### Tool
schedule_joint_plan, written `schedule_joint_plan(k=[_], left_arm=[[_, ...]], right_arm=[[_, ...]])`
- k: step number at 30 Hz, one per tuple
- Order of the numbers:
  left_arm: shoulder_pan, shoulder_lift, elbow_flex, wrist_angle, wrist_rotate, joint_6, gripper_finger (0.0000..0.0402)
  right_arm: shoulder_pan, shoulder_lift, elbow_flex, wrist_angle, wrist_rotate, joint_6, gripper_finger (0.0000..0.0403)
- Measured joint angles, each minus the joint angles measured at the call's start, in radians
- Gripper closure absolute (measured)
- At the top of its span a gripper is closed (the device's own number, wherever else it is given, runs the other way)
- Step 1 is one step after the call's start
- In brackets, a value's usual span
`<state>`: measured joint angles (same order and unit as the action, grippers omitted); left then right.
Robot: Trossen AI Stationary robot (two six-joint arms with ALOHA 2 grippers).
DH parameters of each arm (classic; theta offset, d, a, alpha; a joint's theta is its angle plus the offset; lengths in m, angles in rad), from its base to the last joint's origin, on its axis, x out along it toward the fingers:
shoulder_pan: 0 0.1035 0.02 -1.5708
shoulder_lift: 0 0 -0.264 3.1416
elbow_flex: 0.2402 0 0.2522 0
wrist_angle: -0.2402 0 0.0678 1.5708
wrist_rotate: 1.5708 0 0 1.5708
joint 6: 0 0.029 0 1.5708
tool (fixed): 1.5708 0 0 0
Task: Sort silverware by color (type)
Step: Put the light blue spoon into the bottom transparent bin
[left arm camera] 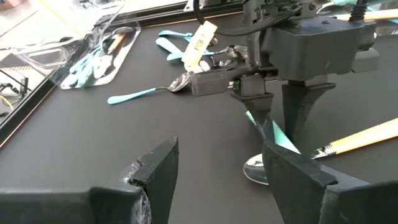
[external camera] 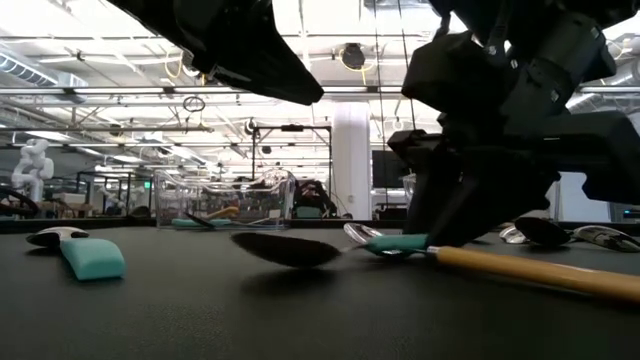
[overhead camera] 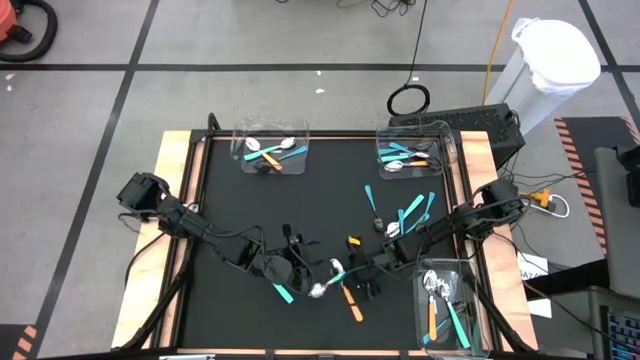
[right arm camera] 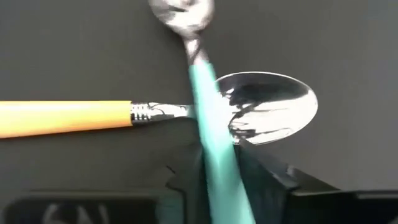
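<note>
Now the right gripper (overhead camera: 352, 275) is closing around a slim teal-handled, silver-headed spoon (right arm camera: 214, 149); next it likely needs lifting clear of the orange-handled spoon (right arm camera: 155, 112) beneath.

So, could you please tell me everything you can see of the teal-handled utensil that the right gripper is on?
The teal-handled utensil has a slim teal handle that looks like plastic and a shiny metal head, blurred in the right wrist view. It lies near the front middle of the black table, its handle crossing over the neck of an orange-handled spoon. The right gripper straddles the handle, one finger on either side, closing around it. Its head looks raised a little off the table.
</note>
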<state>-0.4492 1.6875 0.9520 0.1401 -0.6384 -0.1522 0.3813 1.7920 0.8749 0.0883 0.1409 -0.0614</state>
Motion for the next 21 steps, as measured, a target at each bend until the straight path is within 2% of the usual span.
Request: schedule_joint_plan(k=[4, 13, 21], left_arm=[[0.0, 0.0, 0.0, 0.0, 0.001, -0.038, 0.0171], [0.014, 0.0, 0.0, -0.028, 0.001, -0.049, 0.0172], [0.031, 0.0, 0.012, -0.04, 0.001, -0.065, 0.0172]], right_arm=[[0.0, -0.001, 0.0, 0.0, -0.014, 0.054, 0.0342], [-0.009, 0.002, 0.023, -0.002, -0.007, 0.139, 0.0346], [0.008, 0.001, 0.101, -0.06, 0.154, 0.188, 0.0357]])
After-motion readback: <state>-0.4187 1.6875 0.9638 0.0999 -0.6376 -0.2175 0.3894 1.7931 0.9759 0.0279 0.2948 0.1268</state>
